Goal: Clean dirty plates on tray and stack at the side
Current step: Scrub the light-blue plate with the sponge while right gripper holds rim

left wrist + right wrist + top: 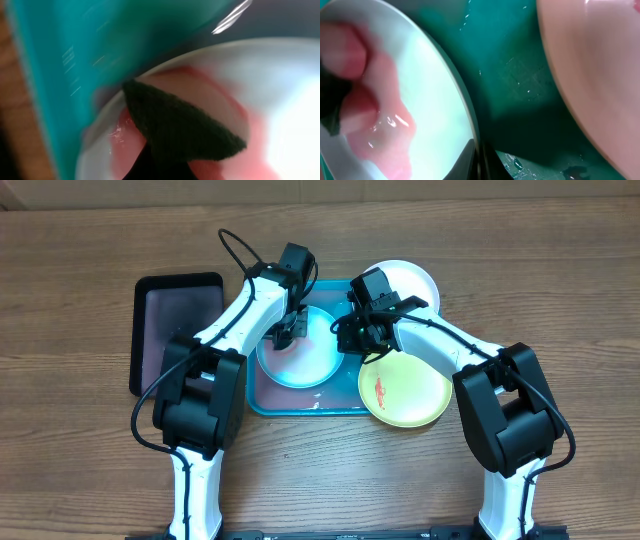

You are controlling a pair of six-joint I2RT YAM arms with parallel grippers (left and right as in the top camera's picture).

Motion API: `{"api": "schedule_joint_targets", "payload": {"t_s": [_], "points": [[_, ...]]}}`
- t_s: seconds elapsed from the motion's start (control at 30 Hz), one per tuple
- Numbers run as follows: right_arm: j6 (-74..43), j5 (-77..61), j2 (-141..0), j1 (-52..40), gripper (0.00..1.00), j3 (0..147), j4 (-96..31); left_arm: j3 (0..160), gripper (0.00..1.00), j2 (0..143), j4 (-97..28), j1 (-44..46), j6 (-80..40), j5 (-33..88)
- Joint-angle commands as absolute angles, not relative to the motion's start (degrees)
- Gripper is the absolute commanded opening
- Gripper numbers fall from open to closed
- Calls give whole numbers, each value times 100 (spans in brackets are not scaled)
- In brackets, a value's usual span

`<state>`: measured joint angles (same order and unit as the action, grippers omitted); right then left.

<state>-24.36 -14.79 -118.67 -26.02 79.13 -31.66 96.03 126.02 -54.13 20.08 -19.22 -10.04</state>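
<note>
Looking down, I see my left claw [289, 332] shut tight on a dark pad [180, 127] over the blue plate [300, 365] in the tray [330, 402]. My right claw [357, 338] pinches that plate's rim. Both close views are blurry; my arms [235, 315] hide the tray's top.

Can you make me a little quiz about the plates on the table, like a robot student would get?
1. Pick one: the plate lying fully inside the turquoise tray is A light blue, B purple, C orange.
2. True or false: the yellow-green plate has a red smear on it.
3. Count: how many plates does the overhead view show in all?
Key: 1 A; 2 true; 3 three.
</note>
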Motion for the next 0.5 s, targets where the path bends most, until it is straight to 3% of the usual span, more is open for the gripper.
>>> {"api": "schedule_joint_targets", "payload": {"t_s": [0.0,0.17,0.27,0.33,0.47], "points": [[-2429,-1463,-11909,-2589,4,8060,-3168,9623,4,12593,-5979,1977,-2110,-1658],[-2427,-1466,-11909,-2589,4,8060,-3175,9623,4,12593,-6674,2064,-475,-368],[-2429,-1472,-11909,-2589,4,8060,-3177,9623,4,12593,-7118,2141,1385,1544],[-2432,-1559,-11909,-2589,4,8060,-3177,9623,4,12593,-7074,2187,1559,2156],[-2556,-1684,-11909,-2589,4,8060,-3199,9623,4,12593,-6320,2257,799,1918]]}}
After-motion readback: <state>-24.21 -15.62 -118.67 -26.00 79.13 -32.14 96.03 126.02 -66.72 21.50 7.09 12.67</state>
